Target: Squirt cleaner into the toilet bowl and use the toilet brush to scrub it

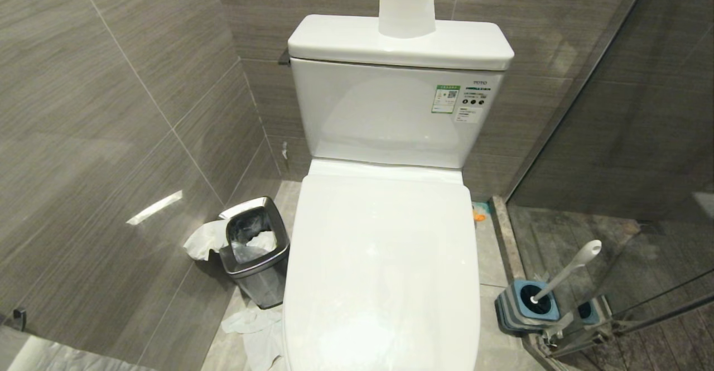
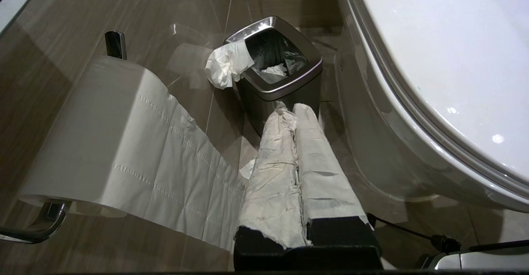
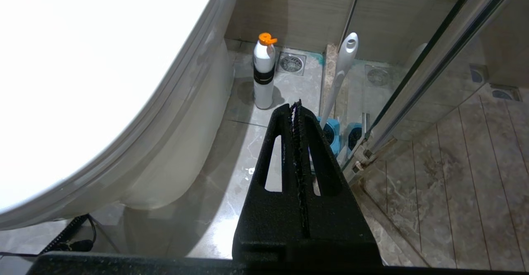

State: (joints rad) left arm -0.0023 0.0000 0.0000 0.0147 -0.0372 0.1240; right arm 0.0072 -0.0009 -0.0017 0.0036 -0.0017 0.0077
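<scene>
The white toilet point(image 1: 385, 259) has its lid down, so the toilet bowl is hidden. The toilet brush's white handle point(image 1: 569, 273) leans out of a blue-and-grey holder point(image 1: 527, 304) on the floor to the toilet's right; its bristle head is hidden. A white bottle with an orange cap point(image 3: 263, 74) stands on the floor by the toilet's base, beyond the brush handle point(image 3: 343, 68). My right gripper point(image 3: 296, 103) is shut and empty, above the floor short of the holder point(image 3: 330, 132). My left gripper point(image 2: 293, 107), its fingers wrapped in white tape, is shut and empty, pointing at the steel bin.
A square steel bin point(image 1: 255, 248) stuffed with tissue stands left of the toilet, with tissue on the floor point(image 1: 256, 326). One paper roll point(image 1: 406, 3) sits on the tank, another hangs on the left wall point(image 2: 107, 134). A glass shower door point(image 1: 613, 136) closes off the right.
</scene>
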